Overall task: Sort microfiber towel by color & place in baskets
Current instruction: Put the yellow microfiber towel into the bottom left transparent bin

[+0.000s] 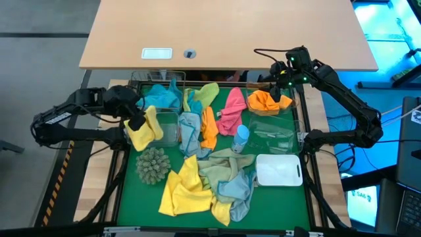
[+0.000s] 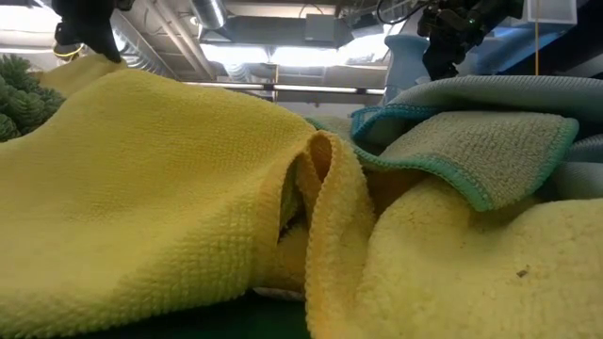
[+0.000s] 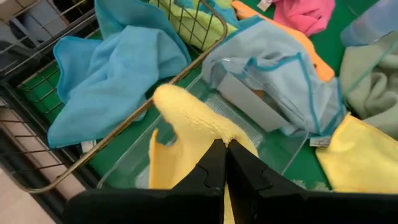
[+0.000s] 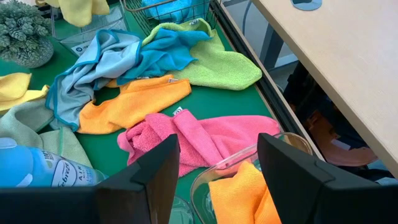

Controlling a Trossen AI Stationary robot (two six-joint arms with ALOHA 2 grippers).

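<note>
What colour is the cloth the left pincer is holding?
Yellow. The left pincer grips a yellow towel, clearest in the left wrist view.

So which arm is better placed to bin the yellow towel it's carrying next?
Left. The left gripper is shut on a yellow towel right over a clear bin. The right gripper is open above an orange towel at the far side.

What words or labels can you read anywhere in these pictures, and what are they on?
"ebreze", partly cut off: on the white label of the light-blue plastic bottle, right wrist view.
Small white tag on the pink fuzzy towel: too small to read.
White card on the tan wooden tabletop: too small to read.
Nothing else readable.
</note>
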